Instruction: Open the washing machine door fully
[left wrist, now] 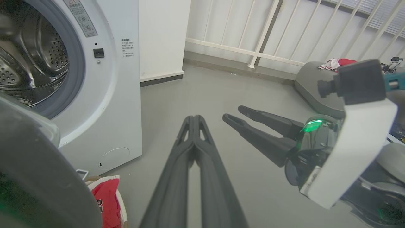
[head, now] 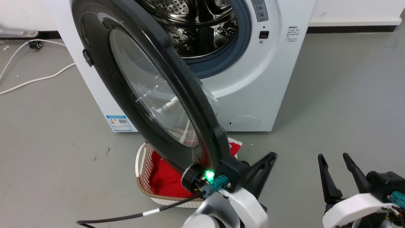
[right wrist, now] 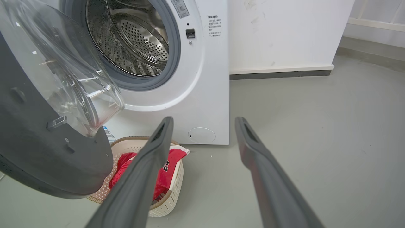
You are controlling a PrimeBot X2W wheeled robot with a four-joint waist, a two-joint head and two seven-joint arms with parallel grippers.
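Note:
The white washing machine stands at the back with its steel drum exposed. The washing machine door, glossy black with a clear glass bowl, is swung out towards me and stands nearly edge-on. My left gripper is shut with nothing in it, low beside the door's free edge, fingers pointing right and away from it. In the left wrist view the shut fingers hover over bare floor with the door at their left. My right gripper is open over the floor at the lower right, apart from the door.
A woven laundry basket holding a red garment sits on the floor under the door. White cables lie at the left. A wall adjoins the machine's right side. A white railing stands beyond.

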